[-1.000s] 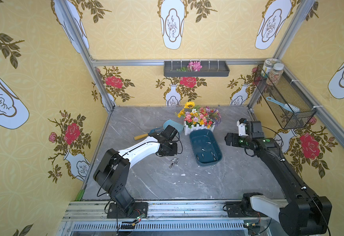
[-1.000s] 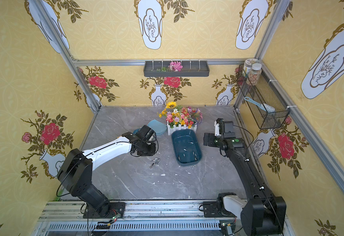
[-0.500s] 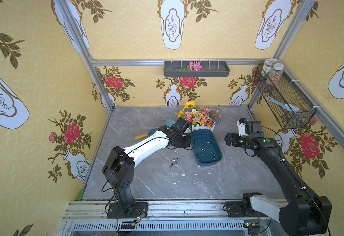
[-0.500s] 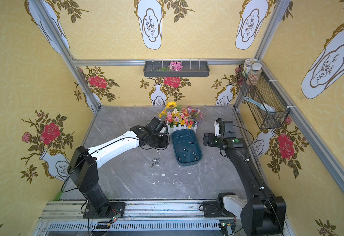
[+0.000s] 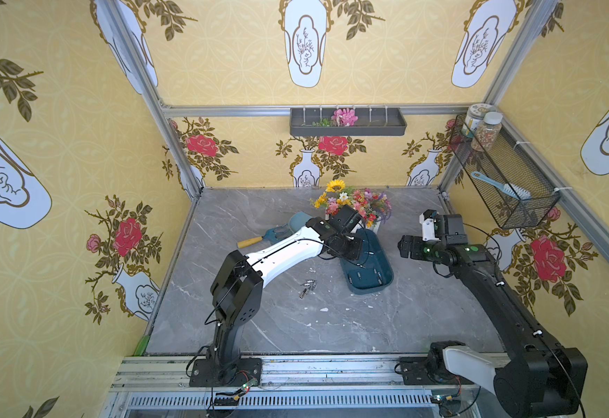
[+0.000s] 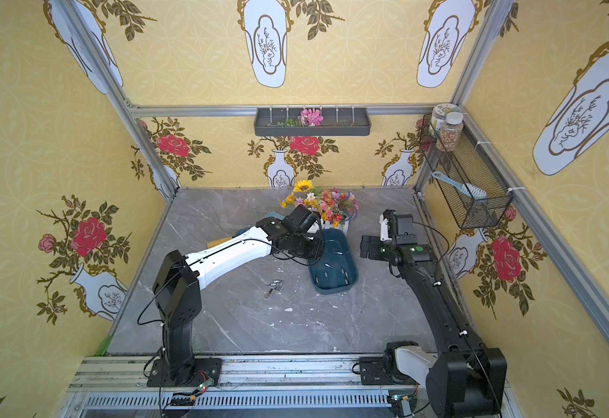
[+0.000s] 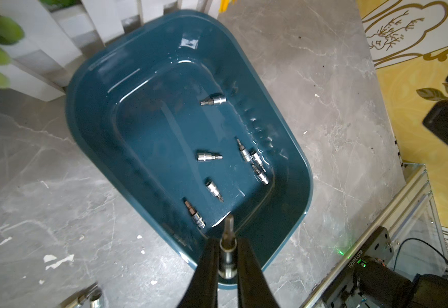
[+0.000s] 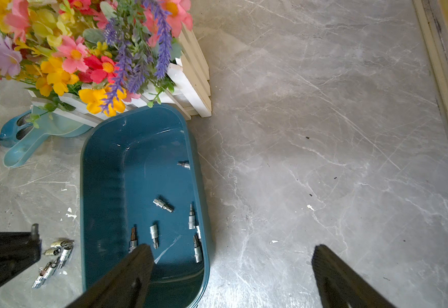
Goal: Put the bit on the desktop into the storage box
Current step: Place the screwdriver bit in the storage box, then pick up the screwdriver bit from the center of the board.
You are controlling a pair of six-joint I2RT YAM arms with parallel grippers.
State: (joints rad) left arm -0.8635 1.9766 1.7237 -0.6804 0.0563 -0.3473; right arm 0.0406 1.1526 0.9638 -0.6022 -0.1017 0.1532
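Note:
My left gripper (image 7: 228,241) is shut on a silver bit (image 7: 228,252) whose tip points down over one end of the dark teal storage box (image 7: 158,128). Several bits (image 7: 209,156) lie inside the box. In both top views the left gripper (image 5: 350,249) hangs over the box's (image 5: 371,275) back left part. A small heap of loose bits (image 5: 307,286) (image 6: 274,286) lies on the grey desktop (image 5: 295,325) just left of the box. My right gripper (image 8: 232,249) is open and empty, raised right of the box (image 8: 137,165).
A white crate of flowers (image 5: 353,202) stands right behind the box. A light blue dustpan (image 5: 295,220) and a yellow-handled tool (image 5: 250,241) lie at the back left. A wall trough (image 5: 346,123) and a wire basket (image 5: 502,173) hang above. White flecks (image 5: 324,309) dot the desktop.
My left arm has swung from above the loose bits to the right and back, and now holds the bit over the storage box. The right arm has not moved.

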